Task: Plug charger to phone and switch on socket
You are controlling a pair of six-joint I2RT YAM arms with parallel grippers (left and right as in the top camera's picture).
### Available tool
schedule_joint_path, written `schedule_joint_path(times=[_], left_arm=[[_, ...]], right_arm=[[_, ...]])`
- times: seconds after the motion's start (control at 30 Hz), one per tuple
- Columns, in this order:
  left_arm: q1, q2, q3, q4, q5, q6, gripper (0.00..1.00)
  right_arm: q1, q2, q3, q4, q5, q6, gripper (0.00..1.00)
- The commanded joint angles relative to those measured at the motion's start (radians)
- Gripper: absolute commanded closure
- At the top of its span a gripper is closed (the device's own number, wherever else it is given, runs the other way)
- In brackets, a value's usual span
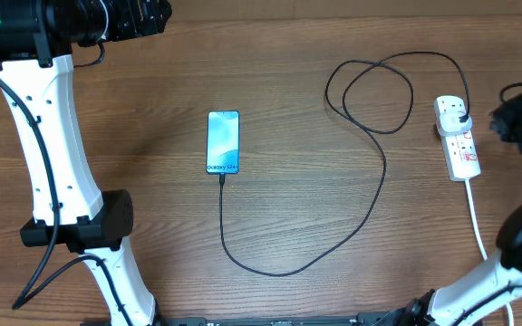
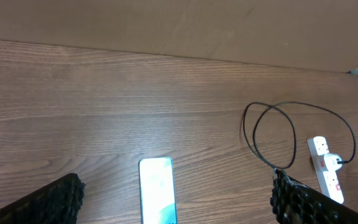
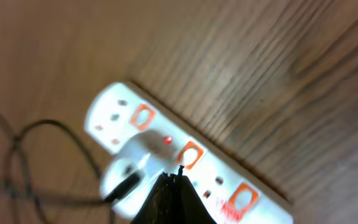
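Moving clear of the white power strip with red switches (image 3: 112, 113), far right of the table.

We note the slim phone with a light-blue screen (image 1: 223, 142) mid-table. The thin black charger cable (image 1: 221, 213) meets its lower edge and loops to the strip. The right gripper (image 3: 174, 194) is pinched together on nothing, tip by a red glow. The left gripper (image 2: 176, 193) is spread wide, empty. The strip looks light and skiddy, so push straight down. The cable is limp; we'd hold it by the connector.
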Motion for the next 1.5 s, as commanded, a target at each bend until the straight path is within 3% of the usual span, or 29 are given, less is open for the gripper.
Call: schedule_joint_path(times=[0.0,0.43,0.63,0.9,0.97,1.03,1.27,1.47], left_arm=[[-0.004,-0.008,0.0,0.001,-0.007,0.0,0.0],[-0.004,-0.008,0.0,0.001,-0.007,0.0,0.0],[-0.004,-0.008,0.0,0.001,-0.007,0.0,0.0],[-0.004,-0.008,0.0,0.001,-0.007,0.0,0.01],[-0.004,-0.008,0.0,0.001,-0.007,0.0,0.0],[-0.004,-0.008,0.0,0.002,-0.007,0.0,0.0],[-0.003,-0.008,0.0,0.001,-0.007,0.0,0.0],[-0.004,-0.008,0.0,0.001,-0.007,0.0,0.0]], right_arm=[[0.01,-0.148,0.044,-0.01,-0.022,-0.019,0.96],[0.115,-0.423,0.044,-0.172,-0.144,-0.212,0.91],[0.185,-0.56,0.044,-0.275,-0.144,-0.239,0.79],[0.218,-0.787,0.044,-0.44,-0.148,-0.238,0.4],[0.218,-0.847,0.044,-0.5,-0.147,-0.238,0.24],[0.218,-0.896,0.044,-0.555,-0.147,-0.238,0.0],[0.218,-1.01,0.044,-0.76,-0.147,-0.238,0.0],[0.218,-1.018,0.044,-0.808,-0.146,-0.238,0.0]])
